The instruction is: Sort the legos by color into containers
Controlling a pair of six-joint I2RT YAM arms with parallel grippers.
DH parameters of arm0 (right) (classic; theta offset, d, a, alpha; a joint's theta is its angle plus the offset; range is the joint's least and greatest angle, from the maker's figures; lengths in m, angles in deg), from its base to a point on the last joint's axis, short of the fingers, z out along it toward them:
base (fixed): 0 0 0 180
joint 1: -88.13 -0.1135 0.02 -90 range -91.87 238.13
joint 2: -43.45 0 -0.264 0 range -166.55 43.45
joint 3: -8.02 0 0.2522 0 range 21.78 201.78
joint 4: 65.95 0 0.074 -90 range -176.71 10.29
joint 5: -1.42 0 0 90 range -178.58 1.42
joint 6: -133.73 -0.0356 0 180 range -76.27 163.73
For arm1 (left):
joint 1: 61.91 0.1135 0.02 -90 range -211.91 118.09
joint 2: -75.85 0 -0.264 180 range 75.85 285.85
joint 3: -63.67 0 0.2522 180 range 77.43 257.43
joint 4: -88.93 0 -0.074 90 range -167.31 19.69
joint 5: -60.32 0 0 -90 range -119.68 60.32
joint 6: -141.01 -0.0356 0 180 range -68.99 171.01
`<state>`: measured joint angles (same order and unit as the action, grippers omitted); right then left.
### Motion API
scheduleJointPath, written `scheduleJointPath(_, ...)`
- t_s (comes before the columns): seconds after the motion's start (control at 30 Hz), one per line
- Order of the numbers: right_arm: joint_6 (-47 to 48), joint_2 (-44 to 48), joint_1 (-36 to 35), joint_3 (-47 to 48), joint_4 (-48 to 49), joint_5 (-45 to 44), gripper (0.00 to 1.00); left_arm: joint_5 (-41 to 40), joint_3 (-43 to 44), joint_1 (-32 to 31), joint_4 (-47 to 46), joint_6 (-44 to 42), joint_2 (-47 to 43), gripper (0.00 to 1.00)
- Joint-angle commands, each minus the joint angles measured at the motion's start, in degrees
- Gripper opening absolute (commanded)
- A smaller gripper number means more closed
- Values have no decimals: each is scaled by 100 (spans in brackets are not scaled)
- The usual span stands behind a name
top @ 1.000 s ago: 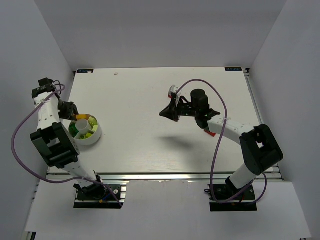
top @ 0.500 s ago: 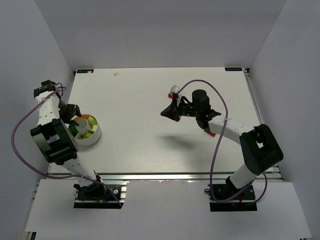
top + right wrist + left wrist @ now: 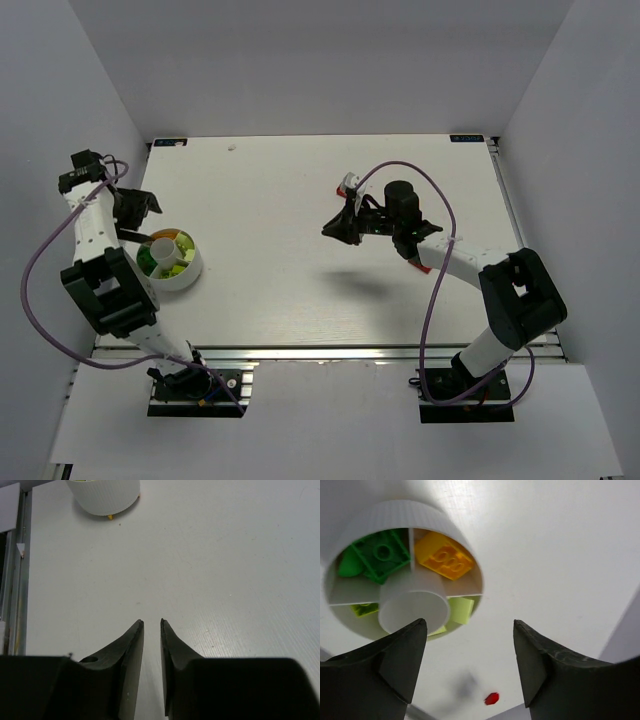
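The left arm rises from its base at the near-left corner of the table and runs along the left edge. Its left gripper is turned inward about midway along that edge, the two black fingers spread wide with nothing between them. The right arm climbs from the near-right corner, bends at the elbow and stretches towards the middle of the table, where the right gripper points left above the surface, its jaws a thin slit apart and empty.
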<state>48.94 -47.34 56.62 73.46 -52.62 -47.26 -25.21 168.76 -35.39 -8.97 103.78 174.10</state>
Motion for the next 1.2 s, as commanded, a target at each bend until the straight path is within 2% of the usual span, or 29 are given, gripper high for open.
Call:
scheduleJointPath(0.0,164,236,48,140,-89,166,27,799,-377,28,-776,-249,-1016,81)
scheduleJointPath(0.03,225,263,48,236,-290,131,33,1149,-518,37,-1196,-276,-1184,84)
scheduleJointPath(0.1,252,289,74,351,-519,-88,63,1572,-974,28,-1733,-442,-1719,87)
scheduleJointPath(0.13,296,298,83,508,-834,-220,89,1923,-1133,37,-2258,-487,-1888,87)
scheduleJointPath(0.23,296,228,215,807,-1450,-852,89,2145,-1731,37,-3006,-601,-2477,84)
scheduleJointPath(0.27,305,193,259,1043,-1974,-1184,89,2181,-1924,28,-3202,-619,-2626,82)
scheduleJointPath(0.3,331,166,363,1159,-2267,-1370,89,2207,-2100,28,-3352,-619,-2767,74)
scheduleJointPath(0.33,383,123,408,1273,-2574,-1790,89,2329,-2458,37,-3719,-628,-3055,65)
scheduleJointPath(0.37,549,96,443,1466,-3239,-1986,89,2435,-2653,37,-3975,-567,-3206,49)
scheduleJointPath(0.4,629,87,565,1520,-3541,-2153,85,2514,-2864,37,-4203,-479,-3356,16)
scheduleJointPath(0.43,674,96,628,1564,-3796,-2337,69,2619,-3258,37,-4684,-392,-3627,2)
scheduleJointPath(0.47,848,113,680,1590,-4295,-2583,61,2873,-3418,37,-4941,-269,-3751,0)
scheduleJointPath(0.53,1016,175,865,1565,-4720,-2812,45,2998,-3752,28,-5398,-233,-3989,0)
scheduleJointPath(0.57,1113,201,909,1547,-4931,-3031,44,3051,-3806,20,-5479,-259,-4199,5)
scheduleJointPath(0.6,1375,236,988,1486,-5298,-3112,47,3042,-3833,20,-5454,-389,-4288,15)
scheduleJointPath(0.63,1464,228,997,1459,-5476,-3426,58,3025,-3842,20,-5401,-469,-4358,39)
scheduleJointPath(0.7,1840,149,1076,1441,-5975,-3683,72,3051,-3886,28,-5348,-706,-4569,55)
scheduleJointPath(0.73,1973,122,1120,1424,-6118,-3806,88,3060,-3973,20,-5348,-751,-4640,65)
scheduleJointPath(0.83,2326,8,1340,1389,-6426,-3955,89,3069,-4158,28,-5357,-821,-4903,71)
scheduleJointPath(1.0,2669,-246,1533,1362,-6620,-3913,89,2946,-4395,20,-5129,-918,-5185,72)
scheduleJointPath(1.17,2836,-563,1533,1371,-6611,-3956,87,2779,-4282,20,-4777,-1181,-5290,72)
